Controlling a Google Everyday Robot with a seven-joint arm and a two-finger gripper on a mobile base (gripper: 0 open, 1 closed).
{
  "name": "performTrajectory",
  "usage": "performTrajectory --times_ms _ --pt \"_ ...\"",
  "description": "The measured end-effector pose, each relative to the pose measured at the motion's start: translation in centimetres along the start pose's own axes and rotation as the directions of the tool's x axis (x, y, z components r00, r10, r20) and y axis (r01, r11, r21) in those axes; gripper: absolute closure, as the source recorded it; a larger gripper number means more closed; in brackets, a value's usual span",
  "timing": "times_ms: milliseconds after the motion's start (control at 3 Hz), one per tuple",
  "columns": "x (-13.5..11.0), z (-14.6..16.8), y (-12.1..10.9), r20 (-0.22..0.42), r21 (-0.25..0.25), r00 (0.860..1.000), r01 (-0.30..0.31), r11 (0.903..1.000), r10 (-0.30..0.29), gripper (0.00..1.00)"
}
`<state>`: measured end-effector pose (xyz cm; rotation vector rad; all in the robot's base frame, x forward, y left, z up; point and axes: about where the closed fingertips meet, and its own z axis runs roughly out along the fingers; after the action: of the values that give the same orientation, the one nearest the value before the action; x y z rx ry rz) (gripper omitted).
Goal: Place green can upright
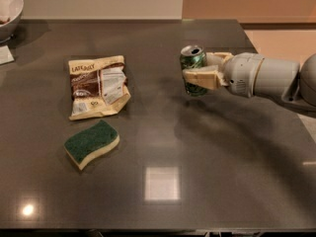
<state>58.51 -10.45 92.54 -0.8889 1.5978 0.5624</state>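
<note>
Gripper (pixel 201 72), reaching in from the right, is clamped on the green can (pixel 191 59), which is held near upright. A snack packet (pixel 97 87) and a sponge (pixel 91 143) lie well to the left on the dark table (pixel 232 186).

A small, dark green can (pixel 192 60) with a shiny silver top is held nearly upright, top end uppermost. It is clamped around its middle by the gripper (pixel 196 68), toward the counter's far right corner. Its base is held clear of the counter.
</note>
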Motion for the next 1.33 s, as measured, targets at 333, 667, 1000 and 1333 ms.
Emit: performTrajectory --times_ms 333,667,1000,1333 --pt "0.5 -0.6 0.0 0.053 -0.007 0.995 0.082 0.9966 -0.082 1.00" --pt "1.8 -1.2 -0.6 0.162 -0.011 0.982 0.097 0.9952 -0.094 1.00" --pt "2.2 -1.2 -0.9 0.192 -0.016 0.979 0.076 0.9970 -0.072 0.97" --pt "2.8 -0.9 -1.4 0.219 -0.029 0.976 0.020 0.9994 -0.013 0.75"
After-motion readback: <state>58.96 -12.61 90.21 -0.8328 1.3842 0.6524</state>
